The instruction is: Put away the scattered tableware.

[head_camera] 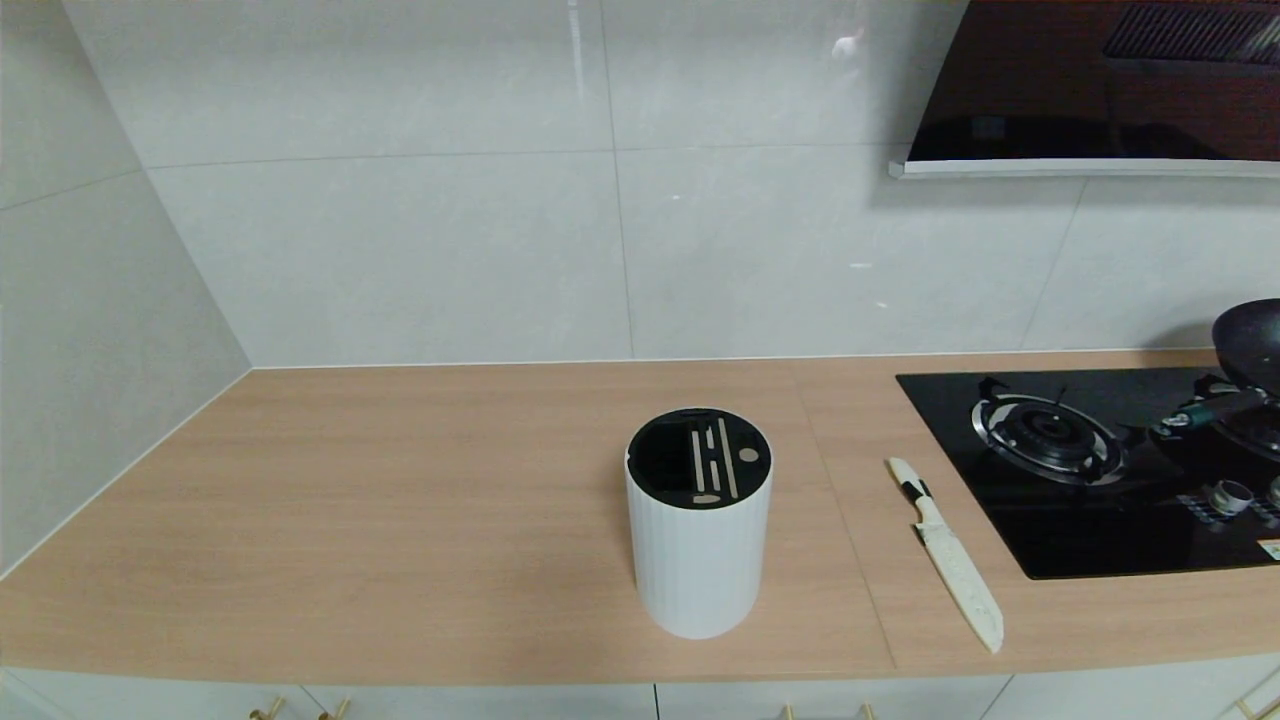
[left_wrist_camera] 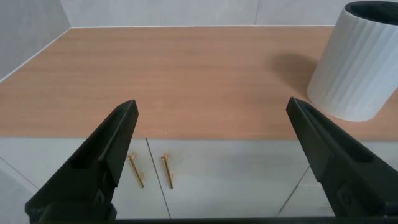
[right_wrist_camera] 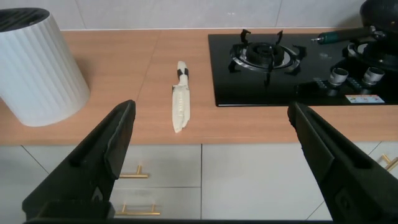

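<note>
Looking at the head view first: a white ribbed knife holder [head_camera: 698, 540] stands upright on the wooden countertop [head_camera: 400, 500], about midway along it and nearer the front edge than the wall. Its black top has narrow slots and one larger opening. A knife [head_camera: 945, 555] lies flat between the holder and the hob [head_camera: 1090, 520], touching neither. Its white handle points toward the wall and its speckled blade tip is close to the front edge. The hob sits at the countertop's right end, with a dark pan [head_camera: 1250, 340] on its far burner.

Left wrist view: the left gripper [left_wrist_camera: 211, 107] hangs just off the countertop's front edge, fingers spread wide and empty. The holder stands farther in, off to one side. Brass handles [left_wrist_camera: 166, 171] show on the cabinet doors under the edge.

Right wrist view: the right gripper [right_wrist_camera: 211, 107] also hangs off the front edge, fingers spread wide and empty. The knife lies beyond the gap between them, blade tip toward the gripper.
</note>
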You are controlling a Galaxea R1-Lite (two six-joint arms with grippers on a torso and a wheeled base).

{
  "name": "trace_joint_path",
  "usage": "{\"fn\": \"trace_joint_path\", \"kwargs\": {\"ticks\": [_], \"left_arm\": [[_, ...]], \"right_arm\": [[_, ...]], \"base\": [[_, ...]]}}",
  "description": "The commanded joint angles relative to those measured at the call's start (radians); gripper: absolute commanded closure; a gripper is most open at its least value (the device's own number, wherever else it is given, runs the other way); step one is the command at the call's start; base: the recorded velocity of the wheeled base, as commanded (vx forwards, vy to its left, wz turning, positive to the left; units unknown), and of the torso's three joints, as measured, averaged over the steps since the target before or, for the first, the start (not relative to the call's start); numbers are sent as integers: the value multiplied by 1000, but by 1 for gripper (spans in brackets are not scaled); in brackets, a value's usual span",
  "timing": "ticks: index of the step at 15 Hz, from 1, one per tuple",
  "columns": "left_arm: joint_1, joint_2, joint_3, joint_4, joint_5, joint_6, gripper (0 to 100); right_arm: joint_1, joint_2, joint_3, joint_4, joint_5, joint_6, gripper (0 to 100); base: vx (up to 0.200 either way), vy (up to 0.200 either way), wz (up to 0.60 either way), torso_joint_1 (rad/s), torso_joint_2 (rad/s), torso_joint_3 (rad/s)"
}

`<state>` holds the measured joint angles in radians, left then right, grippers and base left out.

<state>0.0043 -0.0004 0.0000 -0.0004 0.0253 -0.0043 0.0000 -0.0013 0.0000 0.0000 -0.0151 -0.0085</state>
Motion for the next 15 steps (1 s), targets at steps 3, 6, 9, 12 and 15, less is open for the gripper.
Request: {"fn": "trace_joint_path", "kwargs": {"ticks": [3, 6, 9, 12, 15], "left_arm": [[0, 0, 0, -1, 1, 0, 0], [0, 0, 0, 0, 1, 0, 0], [0, 0, 0, 0, 1, 0, 0], [0, 0, 0, 0, 1, 0, 0], [0, 0, 0, 0, 1, 0, 0]], "right_arm": [[0, 1, -2, 0, 3, -16, 0], [11, 47, -103, -8, 52, -14, 0], [46, 302, -225, -9, 98, -10, 0], [46, 586, -337, -11, 145, -24, 0], [106, 845, -420, -37, 144, -31, 0]], "base": [[0, 0, 0, 0, 0, 0], [0, 0, 0, 0, 0, 0], [0, 0, 0, 0, 0, 0], [0, 0, 0, 0, 0, 0], [0, 0, 0, 0, 0, 0]]}}
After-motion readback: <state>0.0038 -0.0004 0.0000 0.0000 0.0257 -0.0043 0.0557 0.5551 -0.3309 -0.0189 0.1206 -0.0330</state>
